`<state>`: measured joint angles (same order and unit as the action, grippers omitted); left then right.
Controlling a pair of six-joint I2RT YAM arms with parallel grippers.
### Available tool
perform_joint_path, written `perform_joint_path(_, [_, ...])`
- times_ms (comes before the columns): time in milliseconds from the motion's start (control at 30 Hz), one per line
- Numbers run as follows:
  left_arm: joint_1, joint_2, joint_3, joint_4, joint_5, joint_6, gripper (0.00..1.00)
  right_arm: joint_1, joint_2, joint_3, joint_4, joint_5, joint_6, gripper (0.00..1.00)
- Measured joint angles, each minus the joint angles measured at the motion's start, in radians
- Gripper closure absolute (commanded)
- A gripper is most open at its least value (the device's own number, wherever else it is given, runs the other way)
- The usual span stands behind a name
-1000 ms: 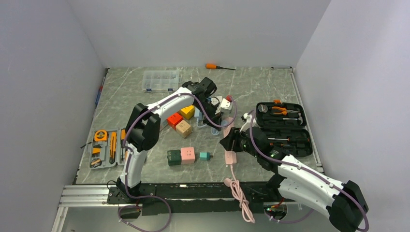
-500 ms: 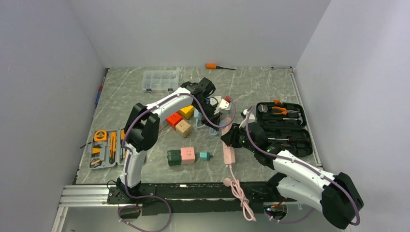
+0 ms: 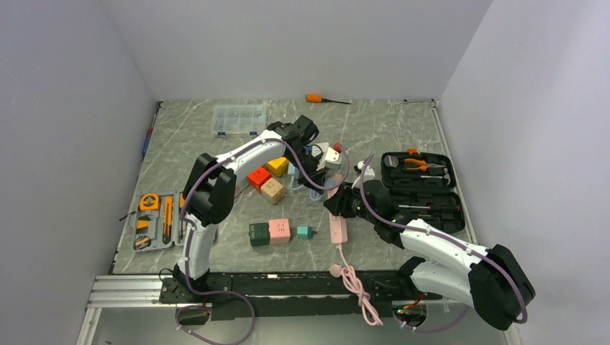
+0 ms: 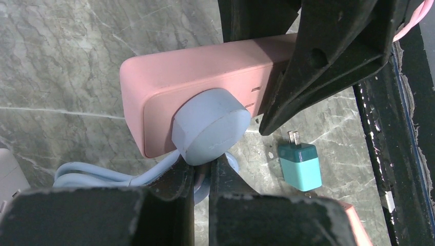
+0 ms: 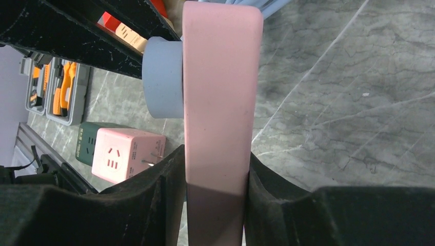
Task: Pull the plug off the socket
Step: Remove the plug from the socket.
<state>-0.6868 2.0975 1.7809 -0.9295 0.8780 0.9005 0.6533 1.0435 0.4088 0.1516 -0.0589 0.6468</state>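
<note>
Right jaws clamp socket (image 5: 220, 77), left jaws' hold under plug (image 4: 210, 125) hidden

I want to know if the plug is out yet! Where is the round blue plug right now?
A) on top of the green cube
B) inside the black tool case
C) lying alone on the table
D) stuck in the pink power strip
D: in the left wrist view the round blue plug sits pushed into the face of the pink power strip, and the right wrist view shows no gap between them.
</note>
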Motion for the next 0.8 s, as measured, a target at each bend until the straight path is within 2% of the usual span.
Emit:
perform_joint_path(100, [0.0, 0.0, -0.001, -0.002, 0.0, 0.0, 1.0, 0.0, 0.001, 0.0, -0.001, 0.002, -0.001, 0.7])
perform_joint_path(267, [0.002, 0.0, -0.001, -0.01, -0.003, 0.004, 1.0, -0.003, 0.016, 0.0, 0.007, 0.001, 0.001, 0.98])
perform_joint_path(567, [0.004, -0.008, -0.014, -0.013, -0.005, 0.037, 1.0, -0.013, 0.026, 0.001, 0.012, 0.001, 0.0, 1.0])
perform_joint_path(800, [0.011, -0.023, 0.005, -0.094, 0.039, 0.163, 1.0, -0.055, -0.05, -0.019, -0.007, -0.093, -0.002, 1.0])
